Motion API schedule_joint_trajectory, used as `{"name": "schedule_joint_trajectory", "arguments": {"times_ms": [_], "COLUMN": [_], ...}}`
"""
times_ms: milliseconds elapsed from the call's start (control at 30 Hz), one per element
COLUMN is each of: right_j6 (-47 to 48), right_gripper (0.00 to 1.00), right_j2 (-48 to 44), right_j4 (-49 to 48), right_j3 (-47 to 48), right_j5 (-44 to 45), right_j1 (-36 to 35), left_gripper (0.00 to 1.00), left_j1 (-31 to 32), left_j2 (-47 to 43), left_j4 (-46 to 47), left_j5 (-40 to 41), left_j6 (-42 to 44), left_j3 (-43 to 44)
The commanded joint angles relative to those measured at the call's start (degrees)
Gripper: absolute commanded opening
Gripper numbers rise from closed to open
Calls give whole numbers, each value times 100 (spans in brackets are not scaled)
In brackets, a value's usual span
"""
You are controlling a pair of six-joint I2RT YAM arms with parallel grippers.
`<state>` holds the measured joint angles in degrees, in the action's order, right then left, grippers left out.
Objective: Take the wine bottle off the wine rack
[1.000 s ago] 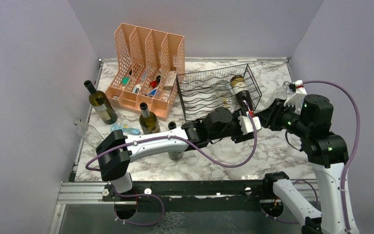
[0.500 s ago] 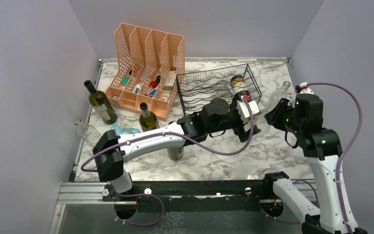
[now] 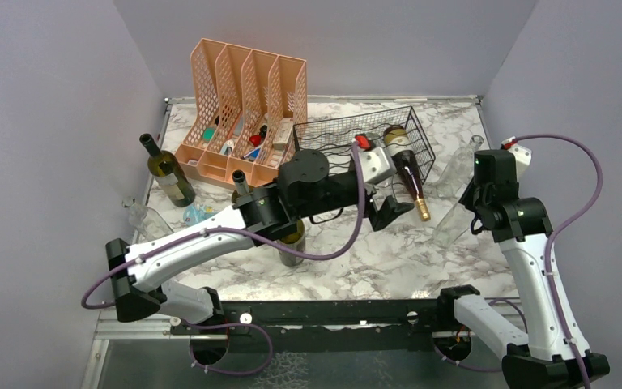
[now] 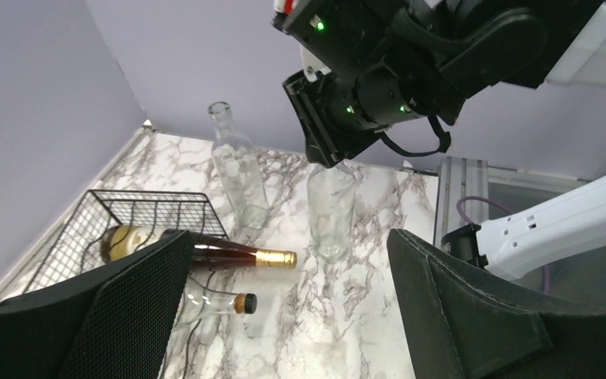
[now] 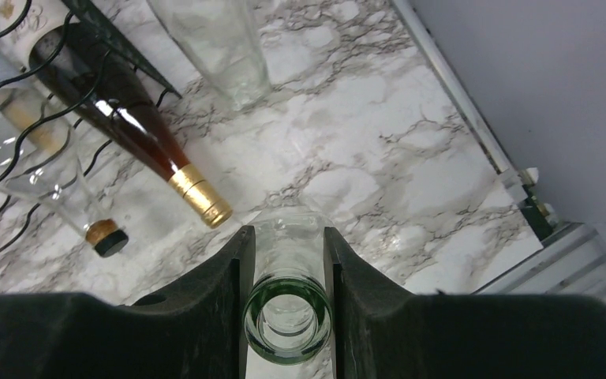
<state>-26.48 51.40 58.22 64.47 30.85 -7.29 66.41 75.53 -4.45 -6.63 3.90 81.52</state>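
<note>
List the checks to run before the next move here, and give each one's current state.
1. Left gripper open and empty: ok, its fingers are spread wide.
2. Right gripper hold on the clear bottle: ok, one finger on each side of the neck.
3. Held bottle's base resting on the table: cannot tell.
4. Brown bottle off the wine rack: not ok, its body lies in the rack and its gold-foil neck pokes past the edge.
5. Standing bottle apart from the held one: ok, a gap shows, though they are near.
</note>
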Motion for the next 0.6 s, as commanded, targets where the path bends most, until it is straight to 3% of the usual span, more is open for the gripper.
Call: {"name": "schedule_joint_trajectory", "arguments": {"times_ms": [0,200,433,567], "right_j6": [188,467,344,262], "right_gripper": [1,1,3,23], "right_j2": [-47,-329,-210,-207], "right_j4": [-735,-1530,-1671,-1585], "right_j3": [-2,-603,-764,-767], "right_j5": [987,839,703,757], "right_j1": [25,27,26,26], "left_gripper": [99,99,99,99], "left_j1": [-38,-43,-49,-49], "left_j2": [-460,-847,-996,-1024], "left_j4": [-705,-1109,-1405,-1482], "left_j5": [674,1187,1546,1553], "left_j6": [92,151,29,-33], "left_j3": [368,656,908,993]}}
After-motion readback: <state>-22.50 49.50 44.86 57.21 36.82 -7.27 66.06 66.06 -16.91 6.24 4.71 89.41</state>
